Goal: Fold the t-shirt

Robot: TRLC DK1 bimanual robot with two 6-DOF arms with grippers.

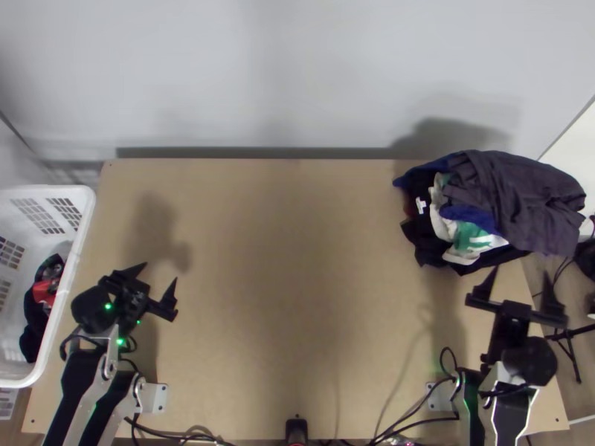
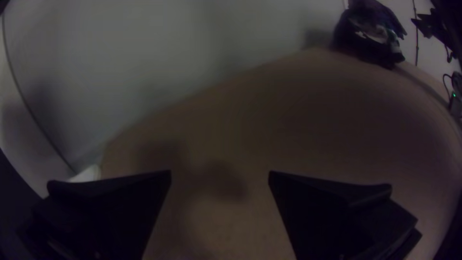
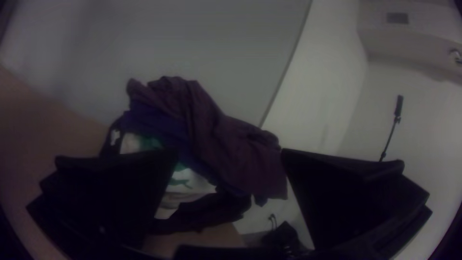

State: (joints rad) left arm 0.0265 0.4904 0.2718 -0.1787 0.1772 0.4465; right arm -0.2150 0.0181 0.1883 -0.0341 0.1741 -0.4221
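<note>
A heap of bunched clothes lies at the table's far right corner, a dark purple-grey garment (image 1: 517, 193) on top, over blue, black and white-and-green cloth (image 1: 472, 238). Over the table's left side my left gripper (image 1: 156, 273) stands open and empty, well away from the heap; its fingers are wide apart in the left wrist view (image 2: 220, 178). My right gripper (image 1: 520, 286), open too, is just on the near side of the heap. In the right wrist view the purple-grey garment (image 3: 226, 144) shows beyond the open right gripper (image 3: 230, 156), with no cloth held.
A white laundry basket (image 1: 74, 275) stands at the table's left edge, with dark and red cloth (image 1: 44, 290) inside. The wooden table (image 1: 297, 282) lies bare between the arms. Cables (image 1: 401, 424) run along its near edge, and a pale wall rises behind.
</note>
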